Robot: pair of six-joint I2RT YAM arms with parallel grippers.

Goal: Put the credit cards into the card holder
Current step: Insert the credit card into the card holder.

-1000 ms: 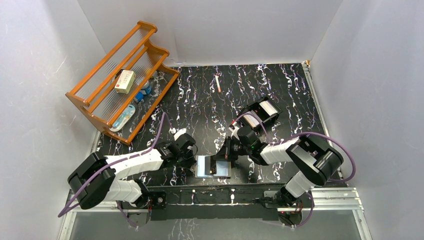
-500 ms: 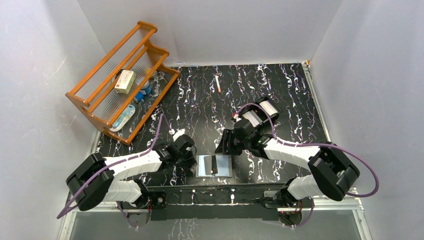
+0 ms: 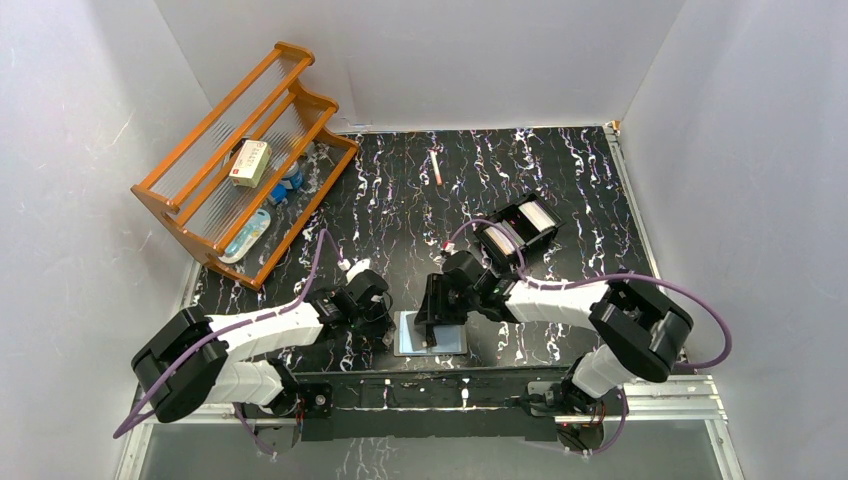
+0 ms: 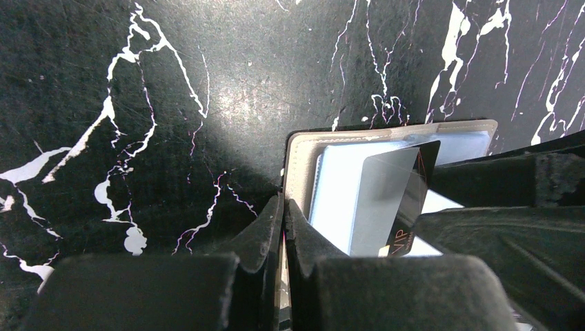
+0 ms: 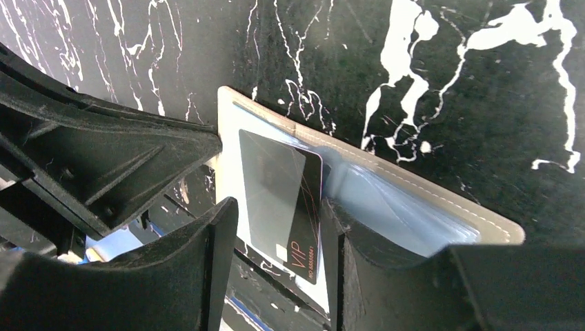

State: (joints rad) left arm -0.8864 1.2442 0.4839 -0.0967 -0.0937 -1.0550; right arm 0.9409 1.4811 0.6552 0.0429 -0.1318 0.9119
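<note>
Top view, card holder: flat folding card holder, pale and shiny inside, lies open directly under the right gripper. Its left edge meets the tip of the left gripper.
Top view, supply: more credit cards, white and pale, sit in a shallow black tray well beyond the right gripper.
Top view, arms: both forearms reach low and inward, and the wrists converge over the holder.
Left wrist, fingers: they are pressed together at the holder's cream border. Whether they nip the cover or only pin it, I cannot tell.
Left wrist, advice: this arm probably does best holding steady, so the pocket mouth stays put.
Right wrist, fingers: they stand apart, one on each side of a dark glossy plastic VIP card.
Right wrist, card: it lies slightly askew on the pale-blue pocket between the fingers. How far it has entered the pocket cannot be told.
Right wrist, advice: the step looks like seating this card. Square its long edges with the pocket, then slide it sideways with light pressure, keeping the fingertips off the plastic film.
Right wrist, pose: the wrist pitches steeply down, with the fingers close above the holder.
</note>
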